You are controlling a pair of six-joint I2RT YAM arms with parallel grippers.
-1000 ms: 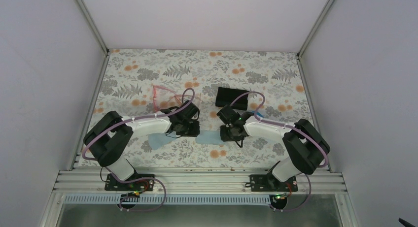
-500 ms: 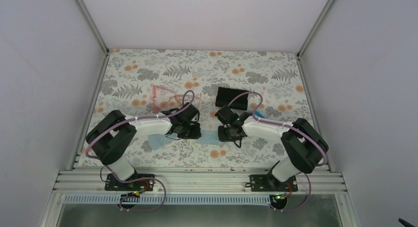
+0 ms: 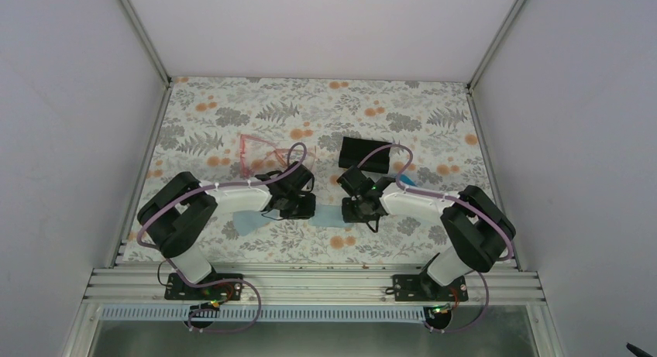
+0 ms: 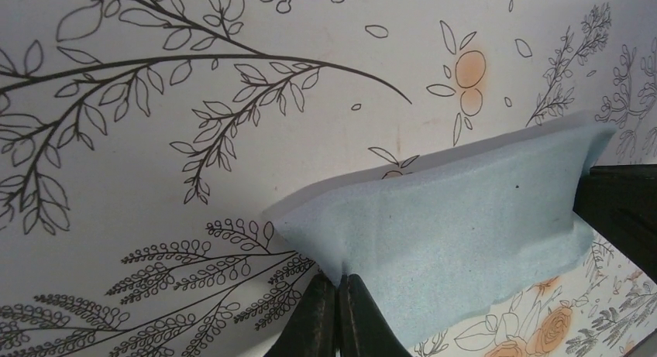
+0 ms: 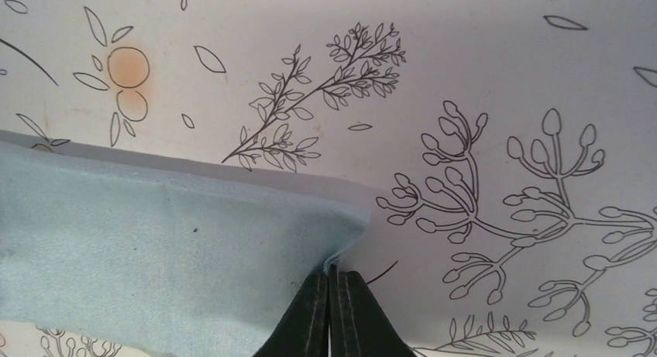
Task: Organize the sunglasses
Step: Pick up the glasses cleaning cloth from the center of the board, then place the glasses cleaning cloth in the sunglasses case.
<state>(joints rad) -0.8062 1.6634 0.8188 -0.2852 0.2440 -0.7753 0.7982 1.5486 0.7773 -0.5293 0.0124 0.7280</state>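
- Here, one light blue cloth (image 4: 465, 217) hangs between both arms: left jaws clamped shut on one corner, right jaws shut on another.
- One clear pouch with red edges lies on the table (image 3: 434, 109), just beyond the left arm (image 3: 232, 196).
- One dark case (image 3: 364, 152) sits just beyond the right arm (image 3: 422, 202).
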